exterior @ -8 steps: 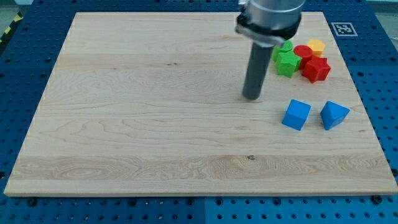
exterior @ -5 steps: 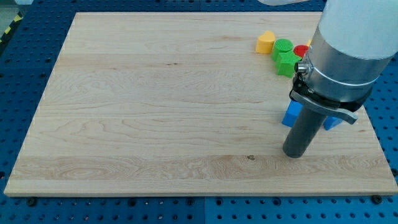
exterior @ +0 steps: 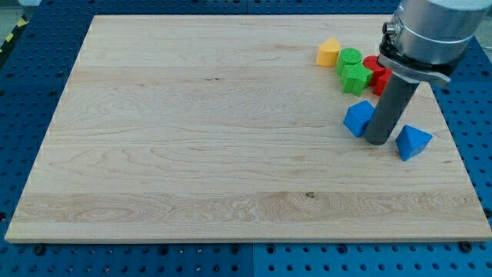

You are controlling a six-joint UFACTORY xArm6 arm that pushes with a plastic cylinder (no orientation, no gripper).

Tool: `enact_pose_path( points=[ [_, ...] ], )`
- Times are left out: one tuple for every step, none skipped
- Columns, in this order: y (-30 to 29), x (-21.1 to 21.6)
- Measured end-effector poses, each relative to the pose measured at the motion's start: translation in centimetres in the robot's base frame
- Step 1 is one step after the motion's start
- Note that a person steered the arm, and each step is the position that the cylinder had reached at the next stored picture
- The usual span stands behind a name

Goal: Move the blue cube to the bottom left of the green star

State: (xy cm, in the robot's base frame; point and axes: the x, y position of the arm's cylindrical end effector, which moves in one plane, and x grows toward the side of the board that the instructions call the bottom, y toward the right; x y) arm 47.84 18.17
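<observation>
Blue cube (exterior: 358,118) has shifted up-left, touching my tip's (exterior: 377,141) left, nearing the spot below-left of green star (exterior: 355,78); no jaws here.

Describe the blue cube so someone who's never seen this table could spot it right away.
Look at the wooden board's right side, below the cluster of green, red and yellow blocks. The blue cube sits just left of my tip, touching the rod. The other blue block, right of the rod, is wedge-shaped.
</observation>
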Motion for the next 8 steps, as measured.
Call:
enact_pose_path(
  points=[
    [0.0, -1.3],
    [0.0, -2.8],
    [-0.1, -3.9],
    [-0.9, -3.6],
    [-2.9, -3.5],
    [-4.6, -3.5],
    [-5.1, -4.3],
    [-5.1, -4.9]
  ],
)
